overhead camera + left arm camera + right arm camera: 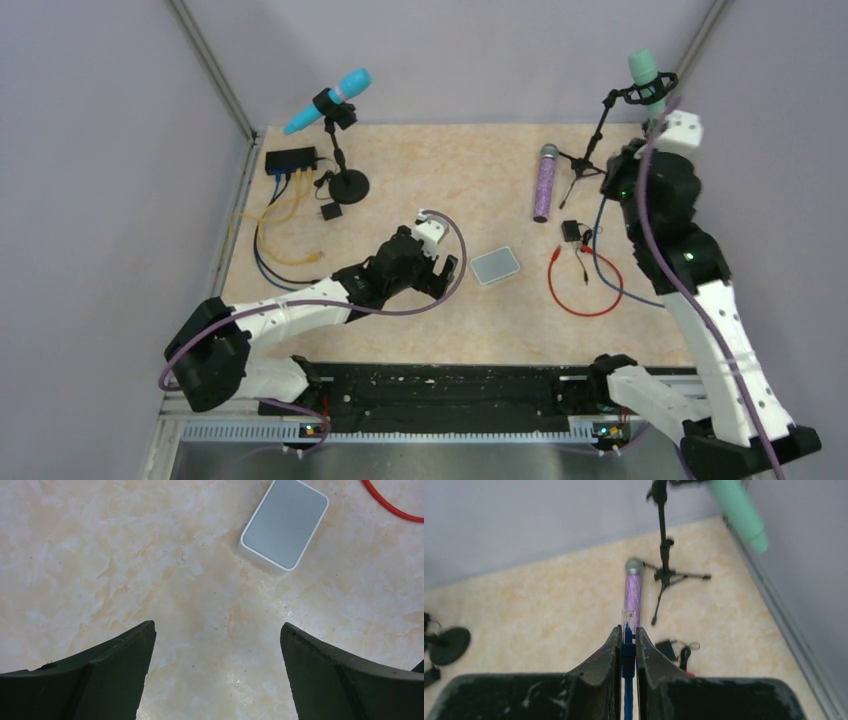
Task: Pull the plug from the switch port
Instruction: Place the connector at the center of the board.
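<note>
Plug (628, 619) pinched in right tool (627, 629), raised high

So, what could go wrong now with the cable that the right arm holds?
1. The right fingers hold the plug only by its rear end; it could slip or twist.
2. The blue cable hangs near the tripod stand and the red wire; a wide move might snag them.

Robotics lab test cell: plain lilac-grey walls (450, 50) enclose a marbled beige tabletop (450, 180), with metal frame posts (210, 65) in the upper corners and a slotted aluminium rail (400, 430) along the bottom edge.
</note>
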Tool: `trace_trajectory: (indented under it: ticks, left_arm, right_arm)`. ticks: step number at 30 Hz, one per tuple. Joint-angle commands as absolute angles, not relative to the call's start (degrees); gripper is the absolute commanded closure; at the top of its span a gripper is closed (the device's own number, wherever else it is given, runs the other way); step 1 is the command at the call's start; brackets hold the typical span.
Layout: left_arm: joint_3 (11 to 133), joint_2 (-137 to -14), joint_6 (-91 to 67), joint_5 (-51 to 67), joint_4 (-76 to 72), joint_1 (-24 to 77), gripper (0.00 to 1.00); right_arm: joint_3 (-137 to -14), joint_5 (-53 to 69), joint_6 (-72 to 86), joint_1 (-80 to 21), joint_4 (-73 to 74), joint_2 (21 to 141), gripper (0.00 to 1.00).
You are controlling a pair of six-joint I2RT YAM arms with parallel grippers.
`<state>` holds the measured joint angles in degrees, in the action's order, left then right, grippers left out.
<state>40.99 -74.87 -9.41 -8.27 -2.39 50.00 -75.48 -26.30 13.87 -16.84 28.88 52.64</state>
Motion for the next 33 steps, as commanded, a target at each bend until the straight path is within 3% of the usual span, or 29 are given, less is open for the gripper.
trace_trajectory:
  ticks: [1, 4, 9, 14, 15, 16, 17, 18, 19, 24, 33]
  left_arm:
    - [40.45, -71.36, -12.02, -8.50, -3.19, 49.92, 0.01]
    - [40.02, -69.85, -12.97, -10.09, -2.16, 49.92, 0.01]
    - [37.76, -67.65, -15.46, -8.12, -4.28, 49.92, 0.01]
    - [37.14, -67.66, -16.57, -8.32, -2.52, 49.92, 0.01]
    - [36.92, -67.24, -16.79, -8.32, -2.37, 49.92, 0.01]
    - [36.64, -66.68, -17.05, -8.38, -2.37, 49.92, 0.01]
    - [36.25, -65.81, -17.33, -8.63, -2.65, 49.97, 0.01]
    - [35.63, -64.78, -17.57, -8.62, -3.28, 50.00, 0.01]
    - [34.27, -63.52, -17.95, -8.68, -4.24, 50.05, 0.01]
    - [30.85, -58.87, -19.54, -11.63, -6.24, 49.92, 0.01]
    - [30.14, -58.12, -19.25, -13.44, -6.95, 49.92, 0.01]
  right_arm:
    - [-64.35, -16.66, 17.51, -13.06, 28.29, 59.76, 1.00]
    - [-58.51, -7.84, 20.73, -8.30, 22.66, 65.13, 1.00]
    - [-50.86, -5.23, 22.82, -6.50, 7.78, 72.30, 1.00]
    - [-57.62, -0.73, 21.91, -5.14, 9.30, 81.76, 0.97]
    - [-57.90, -1.29, 22.29, -4.89, 9.94, 82.71, 0.77]
    - [-58.21, -1.93, 23.03, -4.46, 11.28, 82.77, 0.66]
    - [-57.59, -2.35, 23.41, -3.85, 11.33, 82.02, 0.43]
    - [-56.25, -2.97, 23.73, -3.52, 10.45, 80.77, 0.13]
    - [-54.79, -2.89, 23.75, -3.19, 9.24, 78.89, 0.03]
    - [-47.67, -0.56, 23.34, -2.87, 7.50, 68.47, 0.01]
    - [-23.10, 8.67, 26.11, -2.87, 1.89, 42.90, 0.01]
